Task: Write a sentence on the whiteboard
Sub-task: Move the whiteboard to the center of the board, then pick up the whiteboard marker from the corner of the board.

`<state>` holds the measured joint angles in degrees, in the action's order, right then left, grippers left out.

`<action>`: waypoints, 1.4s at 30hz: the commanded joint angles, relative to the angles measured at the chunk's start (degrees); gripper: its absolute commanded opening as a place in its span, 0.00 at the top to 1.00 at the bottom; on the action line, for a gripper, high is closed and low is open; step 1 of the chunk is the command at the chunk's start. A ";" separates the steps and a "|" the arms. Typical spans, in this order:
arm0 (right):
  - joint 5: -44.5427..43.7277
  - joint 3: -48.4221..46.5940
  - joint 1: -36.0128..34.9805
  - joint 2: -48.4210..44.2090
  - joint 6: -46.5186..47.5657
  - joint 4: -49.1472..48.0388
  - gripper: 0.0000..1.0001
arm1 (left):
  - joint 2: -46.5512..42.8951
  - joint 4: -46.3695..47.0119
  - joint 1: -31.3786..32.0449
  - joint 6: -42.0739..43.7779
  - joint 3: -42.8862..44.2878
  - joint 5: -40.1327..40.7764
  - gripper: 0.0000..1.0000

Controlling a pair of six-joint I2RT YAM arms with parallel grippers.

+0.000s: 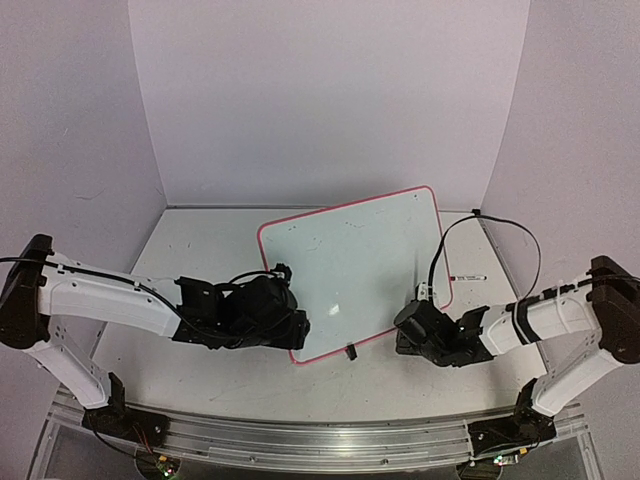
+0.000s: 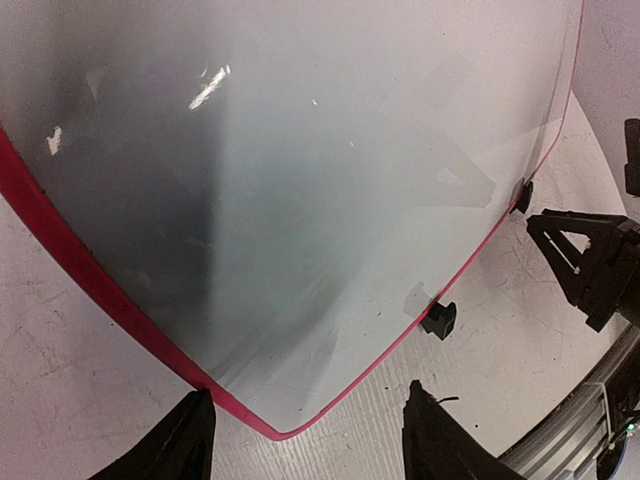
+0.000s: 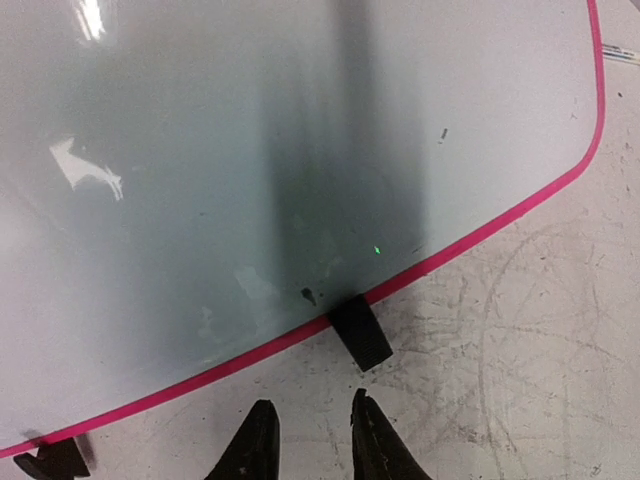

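The whiteboard (image 1: 350,265) lies tilted on the table, white with a red-pink rim. No handwritten sentence shows on it; its face looks blank. My left gripper (image 1: 303,330) is open at the board's near corner, and in the left wrist view the corner (image 2: 280,430) lies between its fingers (image 2: 190,445). My right gripper (image 1: 403,330) sits just off the board's near edge, its jaws a little apart and empty. In the right wrist view its fingertips (image 3: 258,440) stand short of the rim (image 3: 480,235) and a black clip (image 3: 360,335).
A marker (image 1: 468,276) lies on the table to the right of the board. Black clips (image 2: 438,318) stick out from the board's rim. The right arm (image 2: 590,260) shows at the right of the left wrist view. Purple walls enclose the table.
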<state>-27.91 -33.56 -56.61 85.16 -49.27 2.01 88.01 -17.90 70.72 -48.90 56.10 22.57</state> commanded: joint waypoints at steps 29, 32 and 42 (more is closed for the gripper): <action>6.04 -35.30 27.98 -17.48 31.66 18.08 0.14 | -6.13 -8.62 -3.46 8.21 7.98 2.52 0.23; 19.20 -37.21 42.55 -12.70 30.38 17.67 0.13 | -7.83 -8.23 -3.42 8.29 7.58 2.47 0.23; 24.69 -42.51 56.06 12.15 8.40 19.75 0.02 | -15.72 -4.72 -3.31 13.43 7.57 1.37 0.21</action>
<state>-6.26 -72.62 -0.58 90.98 -30.36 18.68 76.74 -25.73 67.44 -39.43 61.91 23.99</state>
